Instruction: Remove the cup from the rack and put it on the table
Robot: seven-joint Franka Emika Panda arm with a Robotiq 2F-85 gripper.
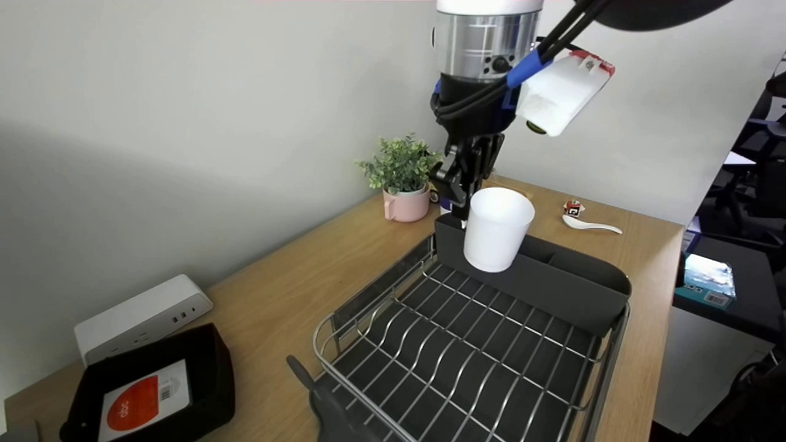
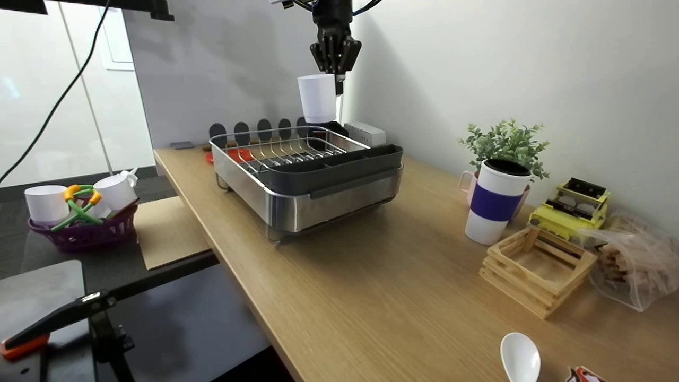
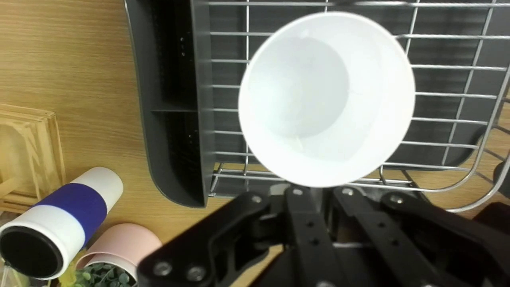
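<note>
The white cup [image 1: 497,230] hangs in the air above the rack [image 1: 430,353], upright with a slight tilt; it also shows in an exterior view [image 2: 318,99]. In the wrist view the cup [image 3: 326,99] is seen from above, open and empty. My gripper [image 3: 312,195] is at the cup's side, its fingers close together on the wall of its rim; the cup shows no handle. The gripper also shows in both exterior views [image 1: 465,212] [image 2: 339,85]. The cup is apart from the rack wires. The wooden table [image 2: 371,286] lies under the rack.
A grey caddy [image 2: 339,172] sits on the rack's end. A pink planter [image 1: 407,205], white-and-blue tumbler [image 2: 496,201], wooden crate [image 2: 541,270] and white spoon [image 2: 520,358] stand on the table. A black tray [image 1: 215,374] and white power box [image 1: 144,316] are beside the wall.
</note>
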